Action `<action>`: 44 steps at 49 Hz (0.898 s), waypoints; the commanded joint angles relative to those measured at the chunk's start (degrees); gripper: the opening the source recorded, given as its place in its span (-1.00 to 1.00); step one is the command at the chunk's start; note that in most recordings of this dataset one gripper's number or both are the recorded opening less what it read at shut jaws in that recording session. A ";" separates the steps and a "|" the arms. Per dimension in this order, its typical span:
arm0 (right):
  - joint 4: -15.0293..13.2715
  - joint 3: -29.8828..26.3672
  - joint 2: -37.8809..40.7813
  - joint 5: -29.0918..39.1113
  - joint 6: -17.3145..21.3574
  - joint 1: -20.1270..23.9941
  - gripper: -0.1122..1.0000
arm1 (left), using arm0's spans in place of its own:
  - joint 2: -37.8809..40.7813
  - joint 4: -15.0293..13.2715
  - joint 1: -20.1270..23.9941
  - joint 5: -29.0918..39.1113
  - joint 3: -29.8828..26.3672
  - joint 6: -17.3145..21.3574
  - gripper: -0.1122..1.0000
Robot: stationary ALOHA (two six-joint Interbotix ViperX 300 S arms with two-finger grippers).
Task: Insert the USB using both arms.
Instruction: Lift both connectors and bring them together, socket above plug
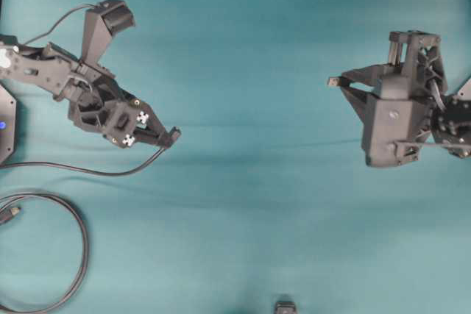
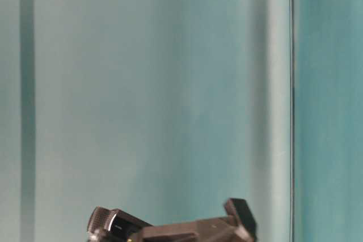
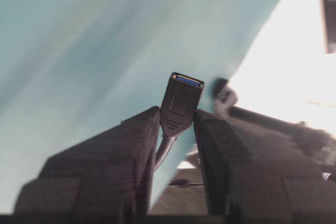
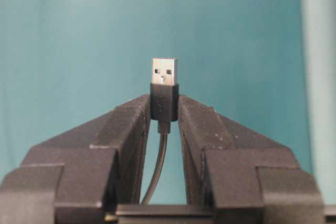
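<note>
Overhead exterior: the left gripper [image 1: 171, 136] sits at the left of the teal table [image 1: 243, 49], its fingers pinched on the dark socket end [image 1: 175, 133] of a thin grey cable [image 1: 88, 170] that trails back to the left edge. Below it a thicker cable [image 1: 79, 240] lies coiled in a loop near the lower left corner. At the right, the right gripper [image 1: 340, 83] points toward the middle with the USB [image 1: 333, 80] clamped at its tips, the small metal tip sticking out leftward. The two grippers are well apart, with bare cloth between them.

Table-level exterior: only the top of a dark arm part [image 2: 187, 228] shows at the bottom edge against the teal backdrop; which arm it belongs to cannot be told.

Left wrist-mounted: the jaws are narrow, gripping the socket end [image 3: 180, 103] by its sides; its blue-lined opening is visible to the camera, and the picture is blurred.

Right wrist-mounted: the jaws are closed on the black body of the USB [image 4: 164, 88], which stands upright between the fingers [image 4: 131, 124], silvery tip clear above them and its cable hanging down between them
</note>
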 commanded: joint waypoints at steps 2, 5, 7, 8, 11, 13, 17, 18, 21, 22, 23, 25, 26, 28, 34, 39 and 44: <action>-2.46 -0.70 -0.53 0.35 0.70 1.32 -0.41 | -1.05 -6.59 2.02 1.58 -1.58 4.57 -0.33; -3.34 -0.70 -0.44 0.53 0.70 1.76 -0.41 | -0.79 -10.90 3.78 4.04 -1.85 7.03 -0.33; -4.13 -0.70 -0.44 0.88 0.70 2.02 -0.41 | -0.53 -13.89 5.01 6.50 -2.02 9.14 -0.33; -4.48 -0.62 -0.35 1.14 0.70 2.20 -0.41 | -0.26 -15.64 5.71 8.00 -2.20 10.28 -0.33; -6.24 -0.53 0.00 2.37 0.70 2.64 -0.41 | 0.79 -21.36 7.73 13.62 -2.37 15.38 -0.33; -8.09 -0.44 0.44 3.43 0.70 2.90 -0.41 | 1.76 -24.61 8.96 16.87 -2.37 18.81 -0.33; -11.16 -0.53 1.23 4.31 0.62 3.34 -0.41 | 4.31 -31.29 10.72 22.15 -2.02 25.40 -0.33; -11.95 -0.62 1.49 4.48 0.62 3.34 -0.41 | 5.01 -32.96 11.07 23.29 -2.02 26.98 -0.33; -14.06 -0.70 2.37 4.48 0.44 3.34 -0.41 | 7.38 -36.91 11.78 26.28 -2.20 31.38 -0.33; -14.68 -0.70 2.64 4.48 0.44 3.43 -0.41 | 8.26 -37.97 11.95 27.16 -2.29 32.61 -0.33; -15.29 -0.70 3.08 4.48 0.35 3.43 -0.41 | 8.96 -38.94 12.13 27.86 -2.37 33.75 -0.33; -16.35 -0.79 3.96 4.57 0.26 3.43 -0.41 | 10.55 -40.69 12.30 29.71 -2.64 35.95 -0.33; -16.87 -0.88 4.39 4.66 0.18 3.52 -0.41 | 11.43 -41.48 12.30 30.76 -2.81 36.91 -0.33; -18.11 -1.14 5.19 4.66 0.09 3.87 -0.41 | 13.01 -42.98 12.30 33.05 -3.34 38.76 -0.33; -22.24 -1.85 7.91 5.36 -0.44 5.01 -0.41 | 17.40 -45.53 12.74 39.90 -5.54 41.92 -0.33; -25.93 -2.55 10.46 6.94 -1.32 5.89 -0.41 | 20.65 -45.88 13.97 41.57 -7.65 42.54 -0.33; -28.39 -3.43 12.48 8.26 -2.99 6.59 -0.41 | 23.03 -45.88 14.77 42.01 -9.93 42.63 -0.33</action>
